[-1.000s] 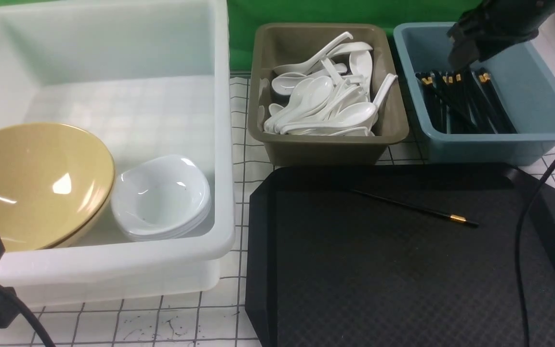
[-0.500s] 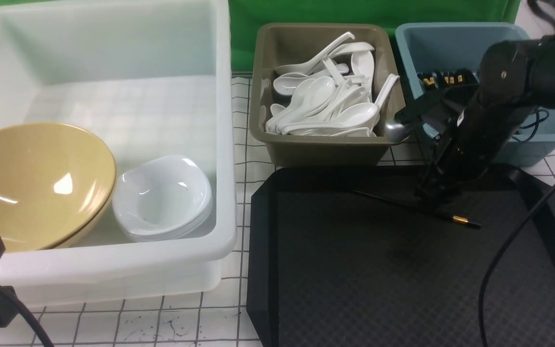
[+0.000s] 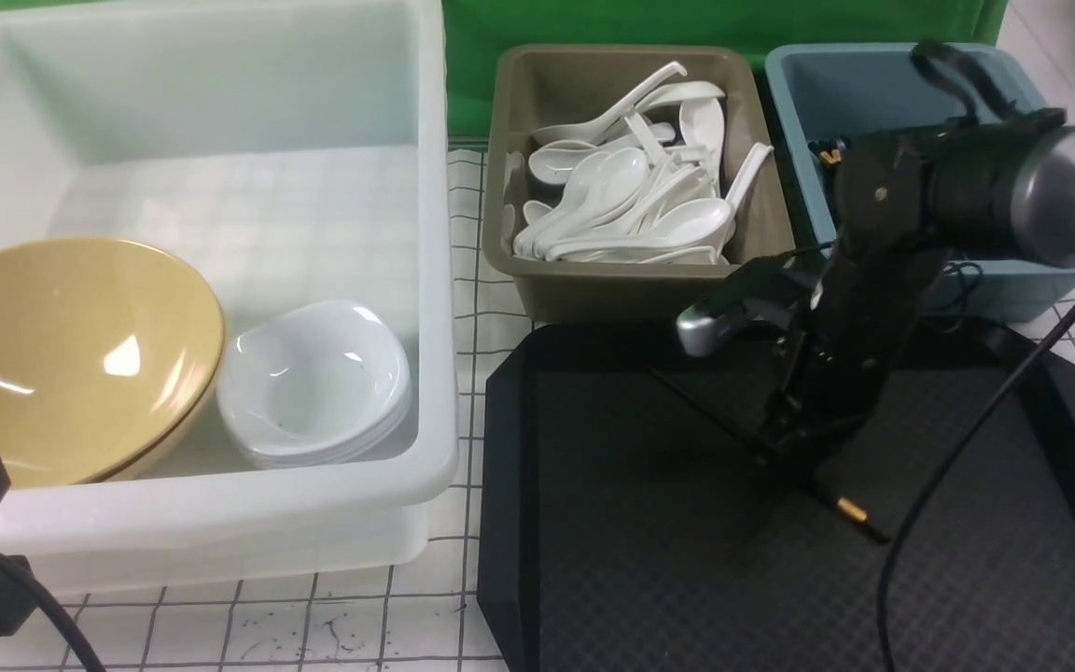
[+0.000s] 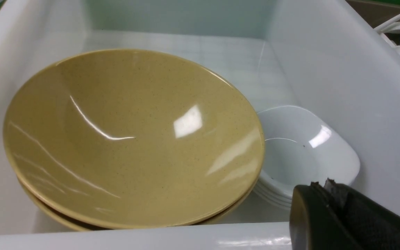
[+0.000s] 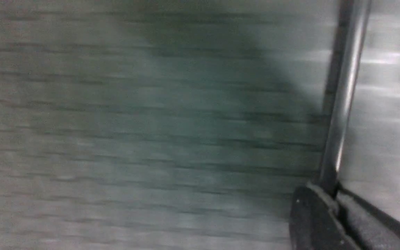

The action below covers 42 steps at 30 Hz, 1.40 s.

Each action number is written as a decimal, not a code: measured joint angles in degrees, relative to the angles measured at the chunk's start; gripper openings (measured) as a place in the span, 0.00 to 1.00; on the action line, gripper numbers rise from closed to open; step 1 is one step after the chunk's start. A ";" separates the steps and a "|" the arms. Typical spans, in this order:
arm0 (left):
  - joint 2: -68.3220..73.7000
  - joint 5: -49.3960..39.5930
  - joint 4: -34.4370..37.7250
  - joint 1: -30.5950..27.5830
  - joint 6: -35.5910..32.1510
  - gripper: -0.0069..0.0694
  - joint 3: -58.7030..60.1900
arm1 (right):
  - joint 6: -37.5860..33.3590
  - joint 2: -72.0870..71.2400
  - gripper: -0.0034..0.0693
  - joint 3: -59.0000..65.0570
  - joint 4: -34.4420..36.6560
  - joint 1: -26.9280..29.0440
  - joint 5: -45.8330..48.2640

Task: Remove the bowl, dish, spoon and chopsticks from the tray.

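The right arm reaches down over the tray (image 3: 593, 579), its end effector (image 3: 794, 448) clamped on one black chopstick (image 3: 850, 511) — gold-banded end low, thin end angled away. The left end effector (image 4: 328, 208) sits closed beside the white tub (image 3: 220, 504) holding the bowl (image 3: 62, 355). No readable writing; a grid-lined white tabletop (image 3: 332, 625), green backdrop behind.

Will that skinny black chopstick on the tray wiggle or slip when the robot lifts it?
The chopstick looks straight and hard, so it probably stays stiff, not floppy. It looks thin and glossy, so it might slip or swing in the right tool, which seems to pinch it partway along. On the tray, it would likely roll if nudged.
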<state>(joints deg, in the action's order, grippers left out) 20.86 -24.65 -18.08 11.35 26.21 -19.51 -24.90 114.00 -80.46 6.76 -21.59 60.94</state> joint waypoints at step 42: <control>0.00 -0.96 0.12 0.00 -0.51 0.07 0.00 | 26.78 -28.47 0.44 4.05 -12.41 15.05 -26.59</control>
<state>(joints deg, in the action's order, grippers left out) 20.86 -25.60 -17.96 11.35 25.70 -19.51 1.88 85.53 -76.41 -5.65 -6.54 34.35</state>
